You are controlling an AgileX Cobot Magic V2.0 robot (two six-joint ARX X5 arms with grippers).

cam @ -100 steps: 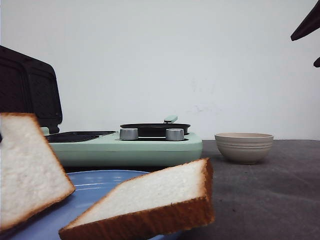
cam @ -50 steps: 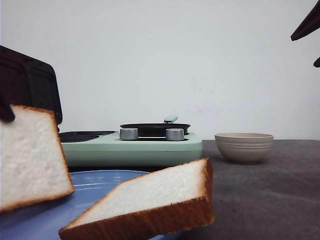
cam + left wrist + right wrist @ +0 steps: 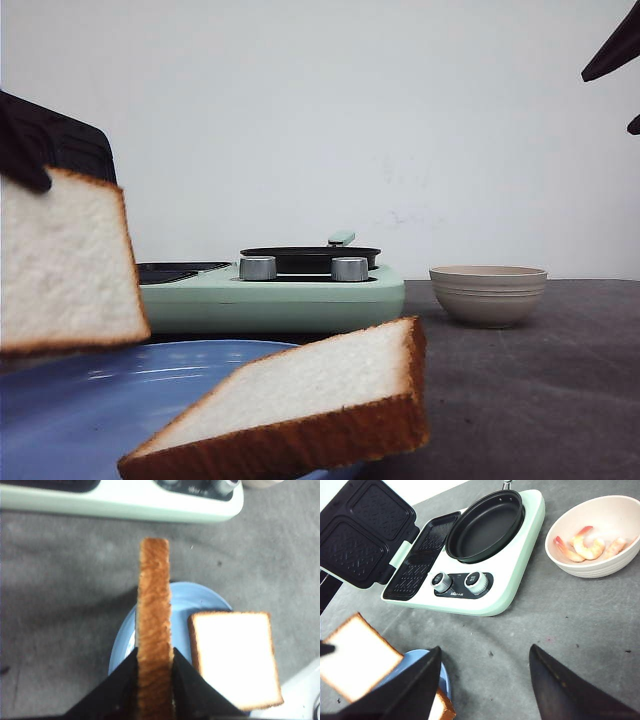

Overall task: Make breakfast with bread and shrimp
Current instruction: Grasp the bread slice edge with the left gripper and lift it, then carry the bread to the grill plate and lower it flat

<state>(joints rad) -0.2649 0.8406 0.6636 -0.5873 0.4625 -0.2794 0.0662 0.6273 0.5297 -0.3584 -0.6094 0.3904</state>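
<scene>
Lifted since a second ago, bread slice (image 3: 154, 630) hangs above blue plate (image 3: 200, 597), pinched edge-on in left gripper (image 3: 155, 672), light and squashy so grip crust gently; right gripper (image 3: 485, 680) spread empty, sandwich maker (image 3: 395, 545) at its 11 o'clock.

The left claw (image 3: 154, 677) grips a bread slice (image 3: 154, 630) edge-on between its two dark fingers (image 3: 189, 680), holding it upright in the air. The right claw (image 3: 485, 690) hangs high with its fingers spread wide apart, holding nothing.
</scene>
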